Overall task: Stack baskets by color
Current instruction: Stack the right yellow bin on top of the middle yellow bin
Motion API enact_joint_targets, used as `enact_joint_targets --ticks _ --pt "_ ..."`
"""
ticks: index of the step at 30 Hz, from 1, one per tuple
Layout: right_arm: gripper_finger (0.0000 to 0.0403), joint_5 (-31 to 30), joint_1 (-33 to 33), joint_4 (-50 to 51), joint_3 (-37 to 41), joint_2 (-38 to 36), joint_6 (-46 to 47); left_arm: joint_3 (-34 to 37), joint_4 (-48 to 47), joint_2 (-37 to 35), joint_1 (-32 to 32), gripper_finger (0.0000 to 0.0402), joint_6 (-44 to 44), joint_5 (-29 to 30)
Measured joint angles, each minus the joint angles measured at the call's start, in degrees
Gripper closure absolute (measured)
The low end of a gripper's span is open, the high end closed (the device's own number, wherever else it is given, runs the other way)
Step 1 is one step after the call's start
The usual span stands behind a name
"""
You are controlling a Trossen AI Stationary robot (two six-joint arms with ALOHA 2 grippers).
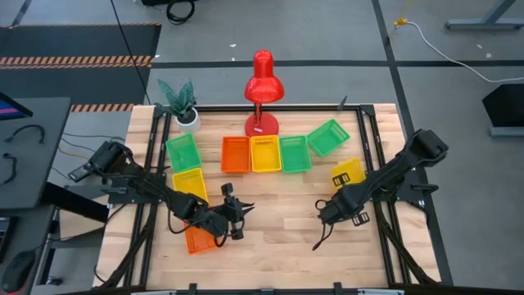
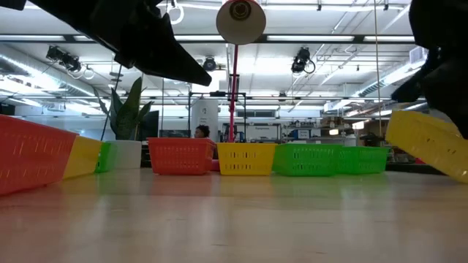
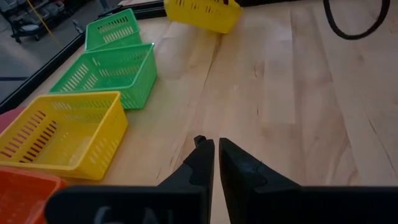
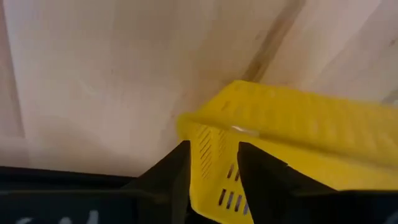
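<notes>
Right gripper (image 4: 211,163) at about 4 o'clock on the desk (image 1: 278,238), fingers straddling the tilted yellow basket (image 4: 292,137) wall, apparently to lift it. Left gripper (image 3: 216,155) clenched empty near 7 o'clock, beside an orange basket (image 1: 199,239).

The table (image 1: 278,229) is pale wood planking with visible grain and a smooth, satin finish. The baskets (image 3: 68,134) are slotted, moulded plastic with a slight sheen. The red lamp (image 1: 264,82) is glossy. Gripper fingers (image 3: 202,168) are matt black.
</notes>
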State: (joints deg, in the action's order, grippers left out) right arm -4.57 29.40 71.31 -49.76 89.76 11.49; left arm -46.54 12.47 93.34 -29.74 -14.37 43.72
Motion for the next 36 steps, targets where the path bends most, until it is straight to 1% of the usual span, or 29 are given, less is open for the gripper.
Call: enact_joint_targets --ticks 6,14,16,22,29,32,36 --pt "0.0295 0.10 0.53 -0.20 0.00 1.41 -0.16 0.00 0.00 -0.02 0.00 0.0368 0.02 0.00" --pt "0.0300 0.23 0.53 1.38 0.00 -2.44 -0.11 0.00 0.00 -0.02 0.00 0.0378 0.01 -0.01" --pt "0.0299 1.35 0.53 1.82 0.00 -3.53 -0.11 0.00 0.00 -0.02 0.00 0.0376 0.00 -0.01" --pt "0.0284 4.12 0.55 1.85 0.01 -5.31 0.32 0.00 0.07 -0.04 0.00 0.0376 0.00 -0.02" --pt "0.0247 4.82 0.95 1.99 0.02 -6.31 -0.58 0.00 0.13 -0.07 0.00 0.0387 0.00 -0.02" --pt "0.0235 5.00 2.01 2.76 0.02 -6.90 -2.29 0.00 0.13 -0.07 0.00 0.0388 0.01 -0.02" --pt "0.0231 5.33 4.74 4.17 0.02 -7.37 -2.63 0.00 0.17 -0.08 0.00 0.0384 0.00 -0.02"
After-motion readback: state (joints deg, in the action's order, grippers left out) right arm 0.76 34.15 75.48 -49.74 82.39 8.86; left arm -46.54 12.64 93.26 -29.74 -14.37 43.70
